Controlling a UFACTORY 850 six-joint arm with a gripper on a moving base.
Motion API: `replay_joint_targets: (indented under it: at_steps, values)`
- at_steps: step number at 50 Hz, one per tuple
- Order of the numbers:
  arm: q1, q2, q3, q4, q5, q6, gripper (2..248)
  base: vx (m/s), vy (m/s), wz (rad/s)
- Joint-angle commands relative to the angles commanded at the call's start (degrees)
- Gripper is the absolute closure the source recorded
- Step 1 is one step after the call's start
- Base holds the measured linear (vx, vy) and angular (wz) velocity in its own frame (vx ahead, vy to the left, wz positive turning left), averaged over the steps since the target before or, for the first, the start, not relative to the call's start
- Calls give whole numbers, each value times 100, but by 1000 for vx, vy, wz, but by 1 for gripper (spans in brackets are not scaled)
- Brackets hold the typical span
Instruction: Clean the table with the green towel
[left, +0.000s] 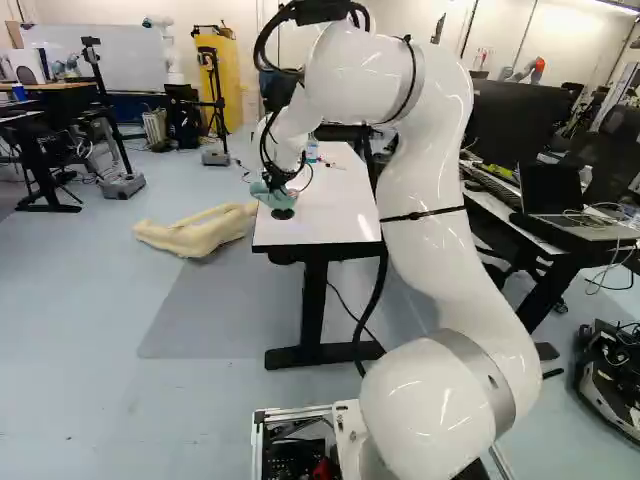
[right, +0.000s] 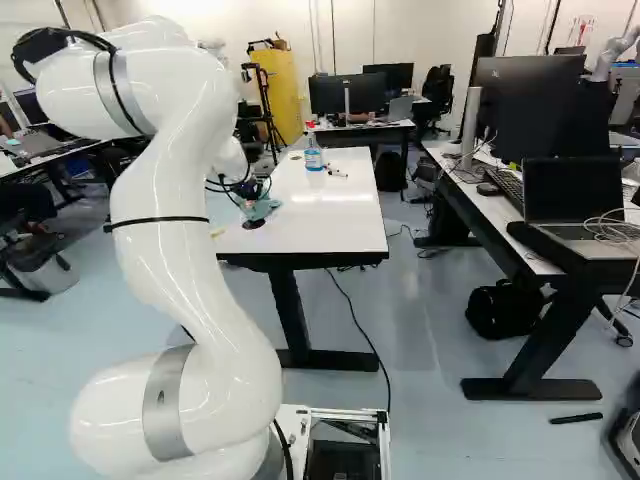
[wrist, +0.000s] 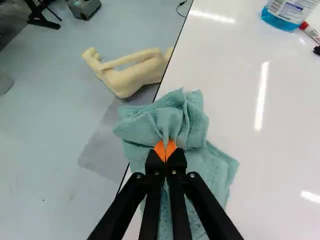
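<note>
My gripper (left: 282, 190) is at the near left corner of the white table (left: 335, 215) in the left base view. In the wrist view the gripper (wrist: 165, 151) is shut on the green towel (wrist: 167, 117), its orange pads pinching a bunched fold. The towel lies crumpled on the table along its edge, part of it overhanging, with some of it beneath the fingers. The right base view shows the towel (right: 262, 208) at the table's left edge too.
A blue spray bottle (right: 313, 152) and markers (right: 336, 172) stand and lie farther along the table. A pale leg-shaped object (left: 195, 232) lies on the floor to the left. Desks with a laptop (right: 575, 205) flank the right side.
</note>
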Motion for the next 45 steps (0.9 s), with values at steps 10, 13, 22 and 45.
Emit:
replay_joint_targets:
  at_steps: [10,13,22,45]
  values:
    - [-39,230,316,0,0,0,229,0,0,0]
    - [-66,290,398,0,0,0,229,0,0,0]
    - [-176,418,572,0,0,0,229,0,0,0]
    - [-527,403,552,0,0,0,229,0,0,0]
